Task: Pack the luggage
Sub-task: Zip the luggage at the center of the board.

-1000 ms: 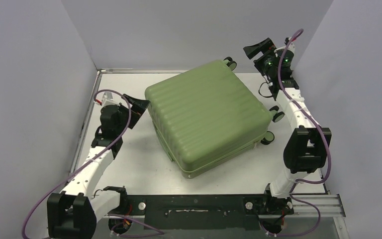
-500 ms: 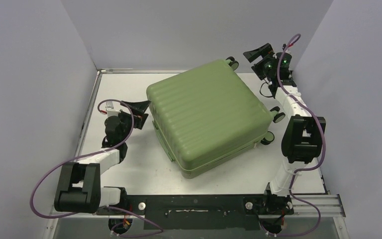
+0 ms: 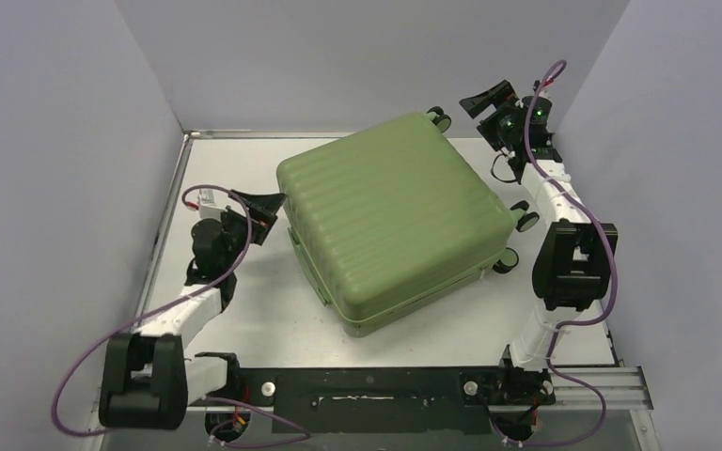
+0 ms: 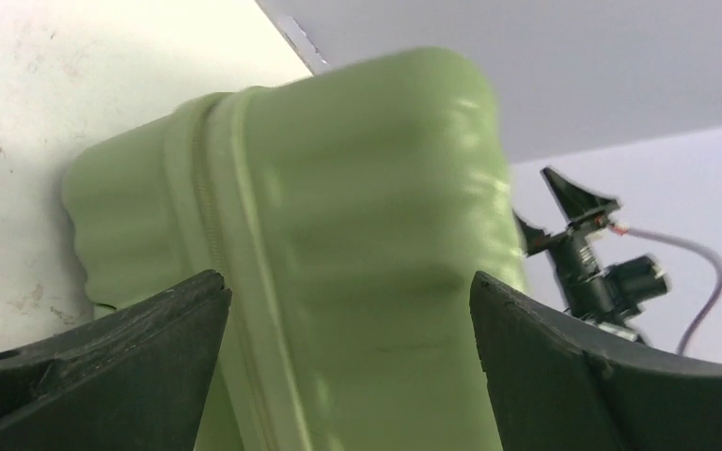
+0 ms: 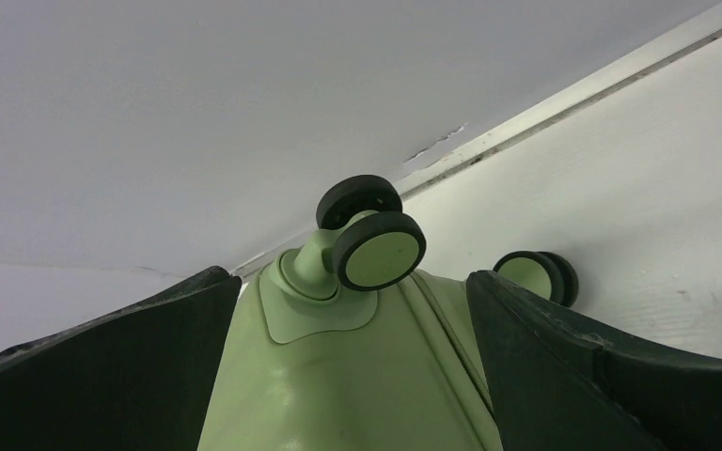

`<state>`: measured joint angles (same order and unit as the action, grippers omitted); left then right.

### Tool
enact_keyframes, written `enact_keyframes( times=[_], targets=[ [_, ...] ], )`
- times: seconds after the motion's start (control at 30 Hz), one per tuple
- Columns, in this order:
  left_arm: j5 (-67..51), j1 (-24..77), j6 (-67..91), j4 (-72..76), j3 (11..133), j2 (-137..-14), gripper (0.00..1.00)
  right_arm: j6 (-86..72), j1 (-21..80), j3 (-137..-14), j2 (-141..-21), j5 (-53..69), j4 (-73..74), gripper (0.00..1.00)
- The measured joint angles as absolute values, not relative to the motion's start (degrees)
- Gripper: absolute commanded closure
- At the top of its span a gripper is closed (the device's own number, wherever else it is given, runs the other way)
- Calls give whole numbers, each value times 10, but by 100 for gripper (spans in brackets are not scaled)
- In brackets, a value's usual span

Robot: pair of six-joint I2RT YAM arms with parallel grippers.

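1. The table [image 3: 244, 310] is a flat white slab, faintly scuffed, with plain grey walls around it.
2. The luggage [image 3: 395, 221] lies closed and flat near the middle of the table, turned askew. We judge that its long axis runs across the table, from the plain end on the left to the wheeled end on the right. The shell is hard, light green and ribbed, with rounded corners and a dull sheen.
3. The left pincer [image 3: 265, 212] is spread wide and holds nothing. It sits well above the table, just beside the plain left end, and in its own camera the luggage corner fills the gap straight ahead. We cannot tell whether it touches. It is the nearer one, so we judge that the coming move turns on this head-on line.
4. The right pincer [image 3: 491, 103] is also spread and empty. It hangs beside the far right corner, near the luggage but apart from it.
5. The wheels [image 5: 379, 249] are small black discs with green hubs, on stubby green stems.
6. The zipper seam [image 4: 218, 235] is a narrow raised band around the edge, facing the left pincer.
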<state>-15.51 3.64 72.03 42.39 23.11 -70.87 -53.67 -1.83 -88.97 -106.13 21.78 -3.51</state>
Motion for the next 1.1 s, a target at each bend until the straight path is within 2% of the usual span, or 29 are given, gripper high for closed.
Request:
enact_keyframes(
  times=[0.23, 0.4, 0.63, 0.83, 0.93, 1.1],
  targets=[
    [-114, 83, 507, 109, 375, -533, 3, -487, -6, -945, -1001, 130, 57, 2],
    [-3, 212, 395, -74, 393, -418, 3, -445, 61, -940, -903, 62, 71, 3],
    [103, 443, 367, -243, 404, -367, 3, -374, 211, -766, -734, 49, 50, 4],
    [208, 644, 397, -311, 404, -360, 4, -320, 233, -620, -640, 65, 100, 4],
    [237, 666, 419, -315, 378, -337, 13, -293, 231, -587, -587, 64, 149, 4],
    [279, 667, 479, -342, 314, -270, 44, -259, 230, -586, -511, 59, 182, 4]
  ],
)
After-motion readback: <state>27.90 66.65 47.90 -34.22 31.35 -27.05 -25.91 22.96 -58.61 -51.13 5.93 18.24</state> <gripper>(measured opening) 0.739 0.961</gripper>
